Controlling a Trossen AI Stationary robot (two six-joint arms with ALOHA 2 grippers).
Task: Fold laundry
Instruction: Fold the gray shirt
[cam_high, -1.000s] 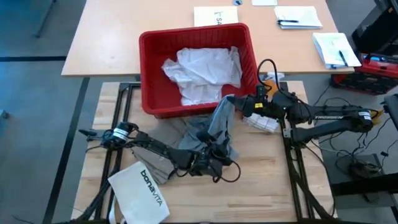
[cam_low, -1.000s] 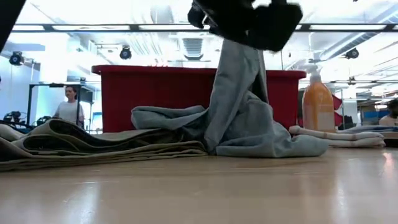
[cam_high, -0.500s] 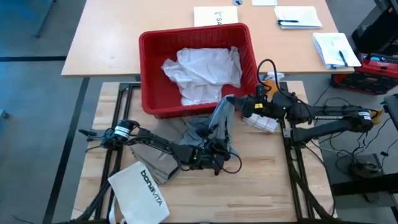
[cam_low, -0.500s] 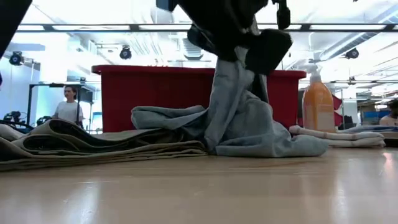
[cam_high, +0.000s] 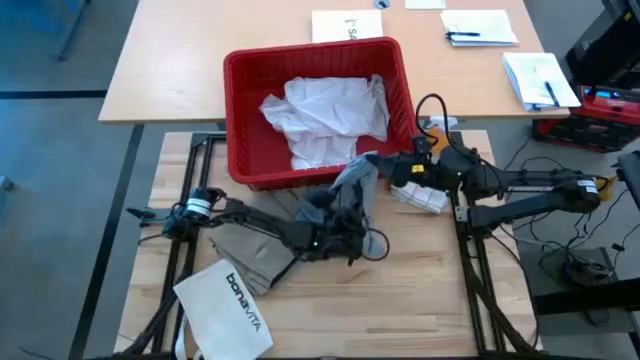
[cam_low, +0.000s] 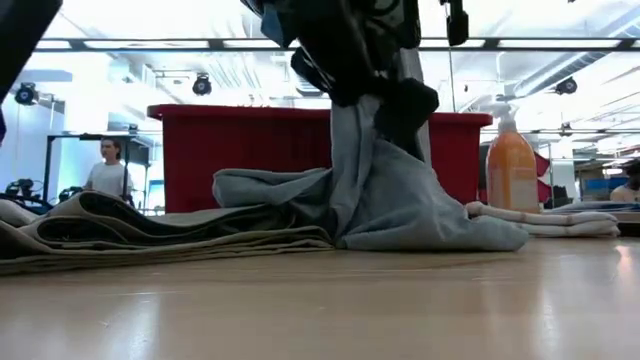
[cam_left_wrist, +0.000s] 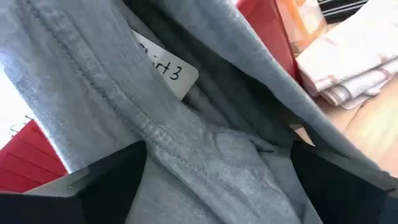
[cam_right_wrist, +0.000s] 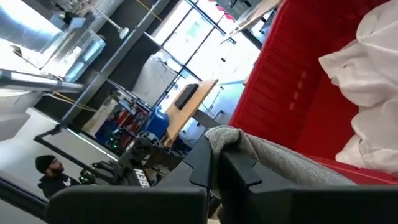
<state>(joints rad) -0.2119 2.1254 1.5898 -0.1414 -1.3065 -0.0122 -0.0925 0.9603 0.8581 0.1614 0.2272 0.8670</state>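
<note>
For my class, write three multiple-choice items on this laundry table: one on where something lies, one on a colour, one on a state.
1. Where does the white shirt lie?
A. on the floor
B. in the red bin
C. under the white bag

2. What colour is the garment that the right gripper holds up?
A. grey
B. blue
C. yellow

3. What is the state of the right gripper?
A. open above bare table
B. parked off the table
C. shut on the grey T-shirt

Answers:
1 B, the high view shows the crumpled shirt inside the bin.
2 A, the cloth hanging from it is grey in the high and low views.
3 C, the right wrist view shows grey cloth pinched between its fingers.

The left gripper is at the same T-shirt, well above the table.
</note>
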